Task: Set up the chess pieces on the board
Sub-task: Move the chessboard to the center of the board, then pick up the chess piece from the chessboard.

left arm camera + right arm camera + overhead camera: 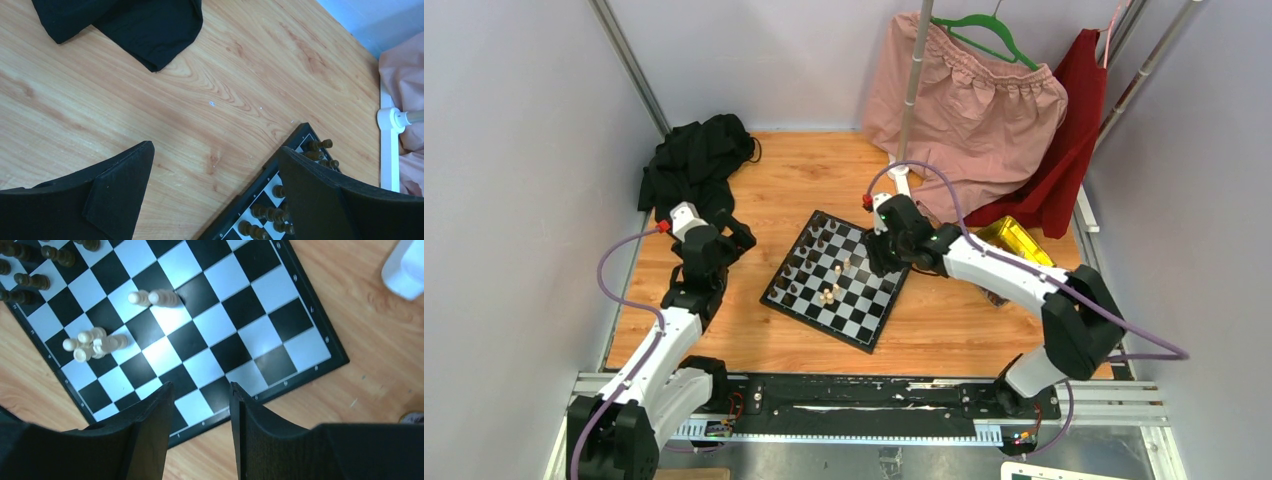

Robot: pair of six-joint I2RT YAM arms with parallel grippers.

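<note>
The chessboard [871, 306] lay flat near the middle of the wooden table [954, 330], turned so that one corner pointed toward the arms. The dark chess pieces [809, 255] were ranked along the board's far-left side, some close to its edge. The cream chess pieces [92, 344] were not yet in rows: a tight cluster of them sat on squares toward the near-left side, and two more [155, 298] stood near each other closer to the board's middle. The right end effector [200, 387] hung over the board's near-right edge with its black fingers [150, 425] apart and nothing between them, only chequered squares and the dark border showing in the gap. The left end effector [216, 147] was held above bare wood just left of the board, its fingers spread wide and empty, with the board's far corner and a few dark pieces visible beside the right finger. A crumpled black cloth [694, 160] lay at the table's far-left corner. Behind the board, a pink garment [984, 110] on a green hanger [984, 35] and a red garment [1074, 130] hung from a rack, and a yellow-gold tray [1014, 240] rested on the table beneath them.
</note>
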